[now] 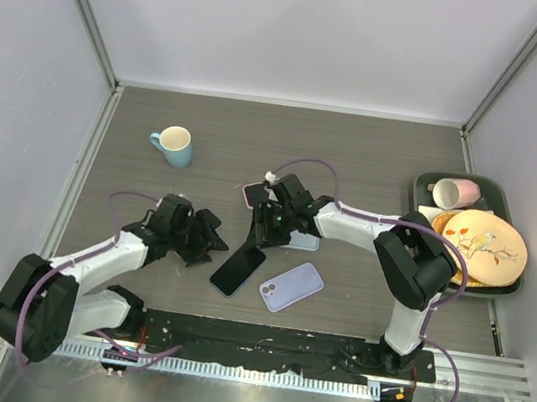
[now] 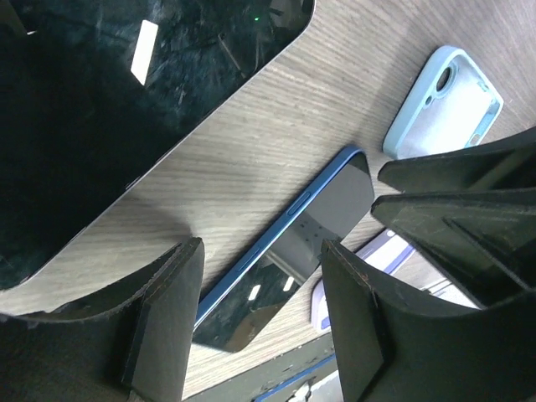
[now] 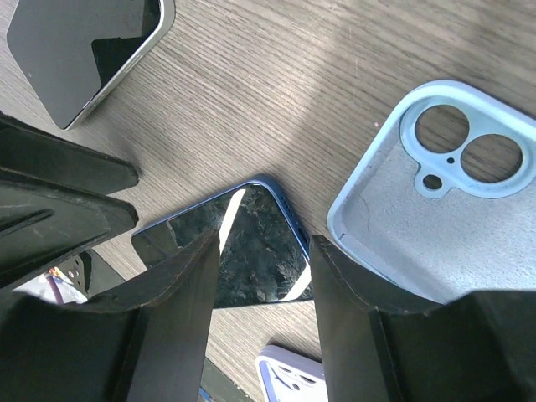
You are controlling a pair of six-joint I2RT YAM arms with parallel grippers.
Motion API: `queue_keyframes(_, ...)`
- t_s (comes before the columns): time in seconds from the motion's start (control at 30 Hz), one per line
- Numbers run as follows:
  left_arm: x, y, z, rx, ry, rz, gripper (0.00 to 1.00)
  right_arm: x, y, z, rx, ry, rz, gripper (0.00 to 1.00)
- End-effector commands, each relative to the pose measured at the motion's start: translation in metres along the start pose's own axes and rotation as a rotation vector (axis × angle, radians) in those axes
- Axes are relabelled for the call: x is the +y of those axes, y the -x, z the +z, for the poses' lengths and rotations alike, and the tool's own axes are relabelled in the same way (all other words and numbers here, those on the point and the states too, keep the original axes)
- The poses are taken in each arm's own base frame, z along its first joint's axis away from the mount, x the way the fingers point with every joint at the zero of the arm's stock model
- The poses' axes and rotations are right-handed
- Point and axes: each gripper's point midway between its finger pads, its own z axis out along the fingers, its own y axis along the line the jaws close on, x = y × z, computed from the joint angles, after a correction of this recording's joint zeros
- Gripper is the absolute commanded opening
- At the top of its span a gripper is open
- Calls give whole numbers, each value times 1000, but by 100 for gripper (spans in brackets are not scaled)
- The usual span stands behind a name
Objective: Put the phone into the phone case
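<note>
The left gripper (image 2: pixel 261 251) and right gripper (image 3: pixel 264 243) hovered half open and empty over opposite ends of the phone (image 1: pixel 238 269), which lay screen-up just beside the light-blue case (image 3: pixel 402 222), apparently positioned for a 2-arm pickup.

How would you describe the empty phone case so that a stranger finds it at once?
Look at the middle of the wooden table. Beside the right tool lies the light blue phone case, next to a blue-edged phone. Unlike the phone, it is an empty shell, inner side up, with open camera holes.
</note>
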Motion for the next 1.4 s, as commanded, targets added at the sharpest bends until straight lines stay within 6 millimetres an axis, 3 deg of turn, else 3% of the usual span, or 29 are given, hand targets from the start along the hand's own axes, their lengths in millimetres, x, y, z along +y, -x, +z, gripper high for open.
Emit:
queue_keyframes(0.0,1,-3,-20,5,13,66,62,6,10,-17,-38,7,-25,53)
queue_keyframes(0.17,33,-20,-52,8,118,74,62,-4,3,-11,-23,-21,-22,53)
queue_keyframes(0.23,25,-32,-51,32,58,26,62,-5,2,-10,-25,-22,-25,53)
queue_keyframes(0.43,43,-63,-35,114,62,2,62,-4,-4,-6,-11,8,-4,53)
queue_keyframes(0.6,37,-69,-19,130,19,-17,62,-9,-13,-8,-1,2,3,53)
queue_keyframes(0.83,18,-49,0,51,-16,-2,63,-13,-32,-13,19,20,12,53)
queue_keyframes(1.13,-17,-13,8,-26,6,88,65,-14,-45,-36,-23,29,26,53)
queue_keyframes(1.37,-4,-11,4,5,114,162,65,-22,-45,-33,-36,1,25,53)
